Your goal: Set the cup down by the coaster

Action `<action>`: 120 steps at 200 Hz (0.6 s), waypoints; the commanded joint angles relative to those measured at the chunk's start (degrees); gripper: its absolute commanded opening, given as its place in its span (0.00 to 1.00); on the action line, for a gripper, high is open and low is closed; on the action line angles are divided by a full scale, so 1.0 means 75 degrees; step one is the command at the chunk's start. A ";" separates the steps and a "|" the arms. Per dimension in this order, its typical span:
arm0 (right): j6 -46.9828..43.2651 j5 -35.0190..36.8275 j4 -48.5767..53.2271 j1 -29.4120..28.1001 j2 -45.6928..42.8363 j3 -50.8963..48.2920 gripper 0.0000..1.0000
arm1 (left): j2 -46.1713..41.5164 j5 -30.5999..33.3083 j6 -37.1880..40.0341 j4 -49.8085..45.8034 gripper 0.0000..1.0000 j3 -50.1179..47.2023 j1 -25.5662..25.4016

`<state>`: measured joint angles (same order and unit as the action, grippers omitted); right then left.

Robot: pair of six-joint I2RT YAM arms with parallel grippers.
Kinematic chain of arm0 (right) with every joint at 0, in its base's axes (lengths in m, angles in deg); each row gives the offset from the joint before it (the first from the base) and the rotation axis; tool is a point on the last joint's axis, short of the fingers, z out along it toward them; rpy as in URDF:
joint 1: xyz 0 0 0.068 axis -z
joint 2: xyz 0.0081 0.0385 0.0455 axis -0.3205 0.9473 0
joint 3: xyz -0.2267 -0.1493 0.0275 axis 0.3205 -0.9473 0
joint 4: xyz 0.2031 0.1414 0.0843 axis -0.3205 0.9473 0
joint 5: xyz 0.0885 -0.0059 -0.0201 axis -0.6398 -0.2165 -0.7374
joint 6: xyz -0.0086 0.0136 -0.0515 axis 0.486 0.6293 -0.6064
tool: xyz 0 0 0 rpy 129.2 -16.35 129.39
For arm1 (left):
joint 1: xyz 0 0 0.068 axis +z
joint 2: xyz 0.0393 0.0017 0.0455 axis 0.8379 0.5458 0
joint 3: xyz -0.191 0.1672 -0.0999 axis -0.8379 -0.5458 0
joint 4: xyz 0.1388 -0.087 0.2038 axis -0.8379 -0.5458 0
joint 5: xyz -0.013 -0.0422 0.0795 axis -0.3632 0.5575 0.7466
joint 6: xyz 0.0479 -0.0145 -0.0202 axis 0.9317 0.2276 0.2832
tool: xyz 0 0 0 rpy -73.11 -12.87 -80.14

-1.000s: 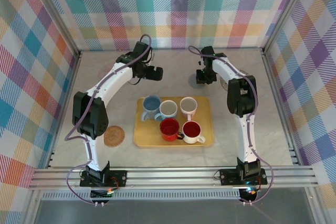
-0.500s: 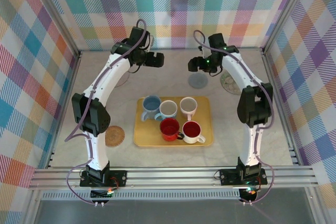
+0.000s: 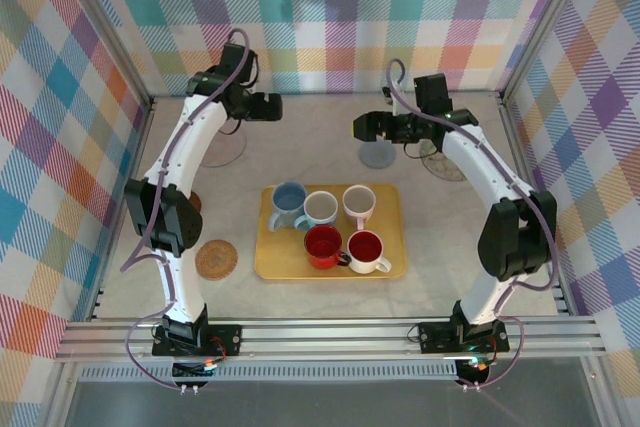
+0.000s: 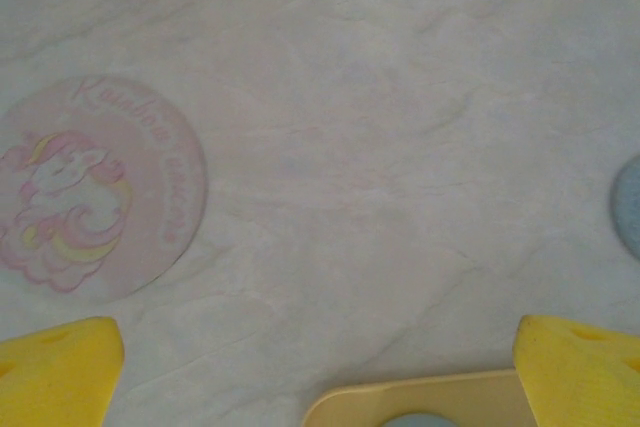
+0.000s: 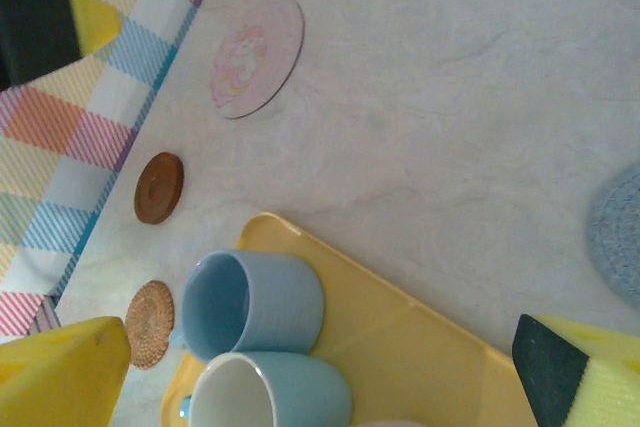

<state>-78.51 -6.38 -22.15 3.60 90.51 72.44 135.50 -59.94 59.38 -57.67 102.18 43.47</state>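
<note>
Cups: five grouped on yellow tray (image 3: 394, 265) in the middle of the tabletop (image 3: 432, 282). Near row has red cup (image 3: 323, 245) and white cup with red inside (image 3: 367, 250); far row has blue cup (image 3: 288, 204), pale-blue cup (image 3: 320, 208), white cup (image 3: 358, 203). Woven coaster (image 3: 215, 259) lies left of tray, apart, toward near-left corner. Pink unicorn coaster (image 4: 85, 187) and grey coaster (image 3: 378, 155) lie beyond tray. Left jaws and right jaws both released, spread wide, empty, over the far side.

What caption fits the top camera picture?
Cups crowd the yellow tray while the left tool and right tool hover open.
</note>
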 commanded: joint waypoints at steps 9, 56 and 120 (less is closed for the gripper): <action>-0.0024 -0.0548 -0.1148 -0.0142 -0.0631 -0.0900 0.99 | 0.0275 0.0280 -0.0054 -0.0228 1.00 -0.0273 0.0384; 0.0255 -0.0724 -0.1464 -0.0238 -0.0750 -0.1296 0.99 | 0.1282 0.0184 -0.0014 -0.0647 1.00 0.0596 0.0709; 0.0249 -0.0219 -0.1576 -0.0416 -0.0986 -0.1654 0.99 | 0.2311 0.0449 -0.0037 -0.0467 1.00 0.0624 0.1039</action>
<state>-77.00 -8.92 -32.05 1.00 86.08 61.42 150.55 -58.00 59.42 -60.08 105.70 49.56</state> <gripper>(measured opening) 0.989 0.996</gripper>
